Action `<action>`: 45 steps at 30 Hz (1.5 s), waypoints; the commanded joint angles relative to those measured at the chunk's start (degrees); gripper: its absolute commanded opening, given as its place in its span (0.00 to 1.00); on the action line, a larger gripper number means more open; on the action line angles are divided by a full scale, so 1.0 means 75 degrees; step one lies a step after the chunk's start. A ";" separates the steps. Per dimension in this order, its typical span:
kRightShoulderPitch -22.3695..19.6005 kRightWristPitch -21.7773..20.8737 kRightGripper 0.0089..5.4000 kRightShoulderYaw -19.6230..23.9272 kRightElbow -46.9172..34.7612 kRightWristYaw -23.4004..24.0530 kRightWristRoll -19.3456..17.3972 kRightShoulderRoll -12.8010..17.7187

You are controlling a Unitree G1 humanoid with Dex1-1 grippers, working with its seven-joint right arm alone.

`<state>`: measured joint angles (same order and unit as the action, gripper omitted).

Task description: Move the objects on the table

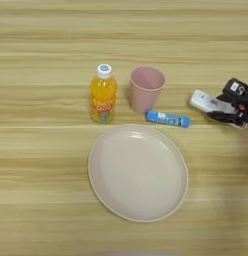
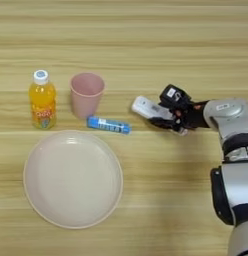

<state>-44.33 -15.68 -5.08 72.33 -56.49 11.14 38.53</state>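
The plate (image 2: 72, 178) lies nearest, empty, on the table (image 2: 146, 40); behind it the cup (image 2: 87, 93) also looks empty. The right gripper (image 2: 167, 114) is clamped on the right end of the remote (image 2: 146, 108), whose long axis runs leftward toward the tube (image 2: 109, 125)

pink cup (image 1: 146, 88) – orange bottle (image 1: 103, 95), blue tube (image 1: 168, 118).
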 commanded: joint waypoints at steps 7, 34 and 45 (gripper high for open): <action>-0.0403 -0.0091 0.54 0.0075 -0.0088 0.0328 0.0049 0.0083; -0.0700 -0.0456 0.92 0.0390 -0.0267 0.0436 -0.0221 -0.0162; -0.0690 -0.0763 0.99 0.0884 -0.1718 -0.0321 -0.1058 -0.0277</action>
<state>-45.12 -20.59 0.02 65.61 -59.08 5.91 34.70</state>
